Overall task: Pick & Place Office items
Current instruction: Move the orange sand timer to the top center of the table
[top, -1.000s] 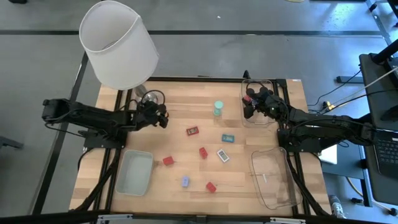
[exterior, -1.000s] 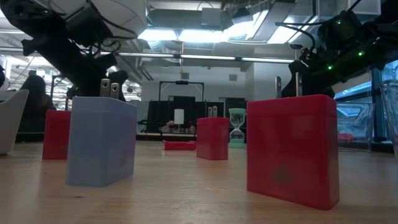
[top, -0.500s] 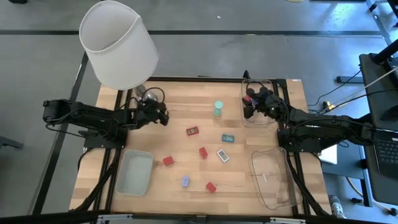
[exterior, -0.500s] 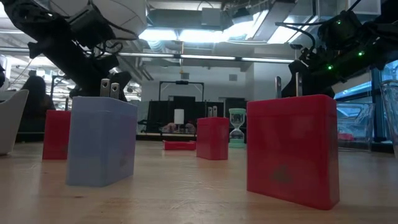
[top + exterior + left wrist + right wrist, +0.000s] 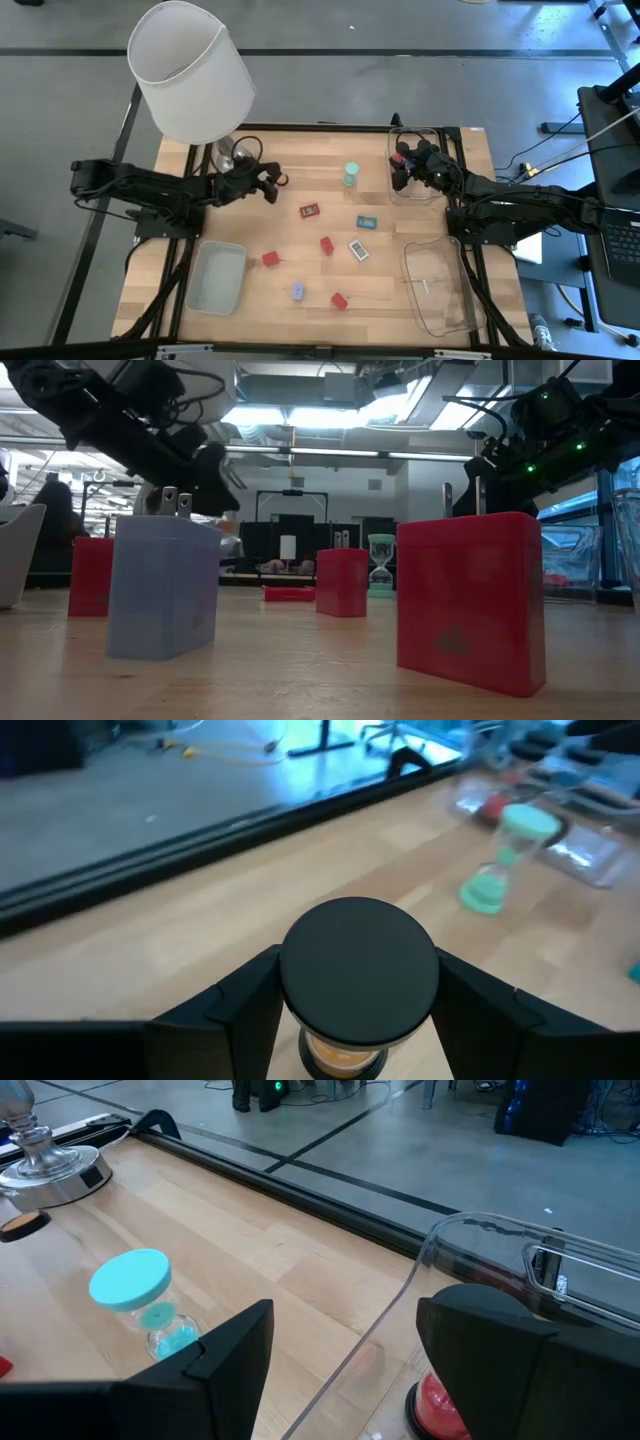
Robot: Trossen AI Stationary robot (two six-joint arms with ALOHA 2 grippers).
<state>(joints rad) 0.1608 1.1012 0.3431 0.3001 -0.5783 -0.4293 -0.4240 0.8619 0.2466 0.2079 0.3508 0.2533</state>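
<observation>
My left gripper (image 5: 270, 184) is shut on a small hourglass with black caps and orange sand (image 5: 358, 970), right of the lamp's base. My right gripper (image 5: 404, 166) hangs open over the clear far-right tray (image 5: 432, 135); a black-capped hourglass (image 5: 438, 1404) with red sand lies in that tray by its fingers. On the wood stand a teal hourglass (image 5: 351, 175), several red blocks (image 5: 327, 244), a teal flat piece (image 5: 367, 222), a white one (image 5: 358, 250) and a blue block (image 5: 298, 292). The low view shows the blue block (image 5: 163, 600) and a red block (image 5: 470, 600) close up. My left gripper pinches the hourglass between its two fingers (image 5: 240, 1005), which stand on either side of it just under its black top cap (image 5: 360, 955). The orange glass (image 5: 338, 1055) shows below the cap. The gripper is up above the table top in the low view (image 5: 195, 465).
The big white-shaded lamp (image 5: 190, 70) stands at the far left corner, close behind my left arm. A frosted tray (image 5: 217, 277) lies near left and a large clear tray (image 5: 440, 290) near right. Bare wood lies between the scattered pieces and the far edge.
My left gripper has moved toward the table's right, away from the lamp's base, carrying the black-and-orange hourglass along. My right arm has kept still.
</observation>
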